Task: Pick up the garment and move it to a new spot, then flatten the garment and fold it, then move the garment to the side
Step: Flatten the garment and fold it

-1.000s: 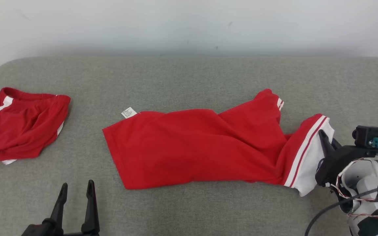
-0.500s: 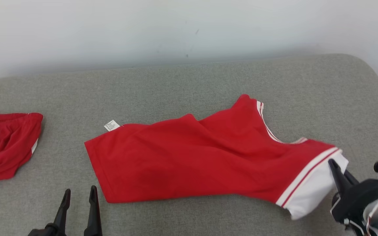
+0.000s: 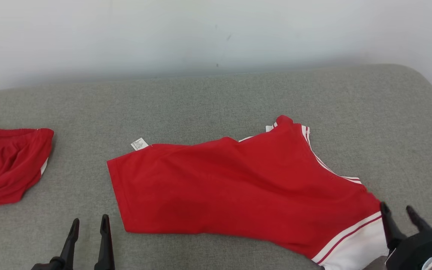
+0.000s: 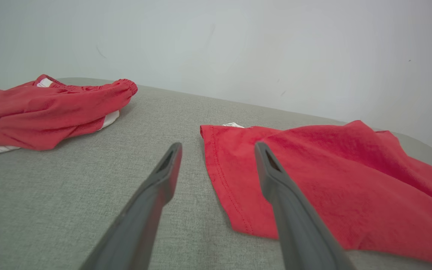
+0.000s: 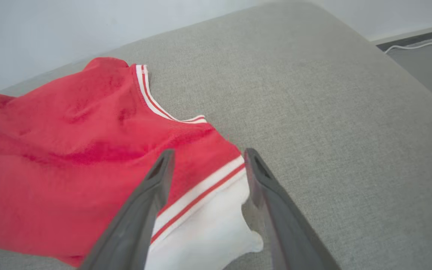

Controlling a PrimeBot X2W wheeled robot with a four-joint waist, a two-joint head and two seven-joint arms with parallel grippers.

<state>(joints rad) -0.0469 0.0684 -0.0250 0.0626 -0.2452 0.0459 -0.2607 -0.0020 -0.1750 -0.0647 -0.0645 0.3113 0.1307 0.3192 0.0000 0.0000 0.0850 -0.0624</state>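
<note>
**Right gripper lets go: jersey laid out, ready to flatten**

Head view: my right gripper (image 3: 396, 210), clamped on the white sleeve panel (image 3: 354, 255) a moment ago, now has its fingers spread just beside that panel and holds nothing. The red jersey (image 3: 238, 187) lies on the grey cushion (image 3: 201, 97) from centre to lower right, smoother than a second ago. I judge the relocation done and flattening next. Its long axis runs from 9 to 4 o'clock, with the hem and care label (image 3: 139, 144) toward 9 and the sleeve toward 4. My left gripper (image 3: 90, 224) waits at 7 o'clock, spread and empty. The red shorts (image 3: 9, 165) lie well apart at 9.

Left wrist view: the fingers are parted over bare cushion, with the jersey's hem (image 4: 223, 180) just ahead at 1 o'clock.

Right wrist view: the sleeve panel (image 5: 208, 232) lies slack beneath my spread fingers, and the jersey's body (image 5: 69, 150) stretches away toward 9.
</note>
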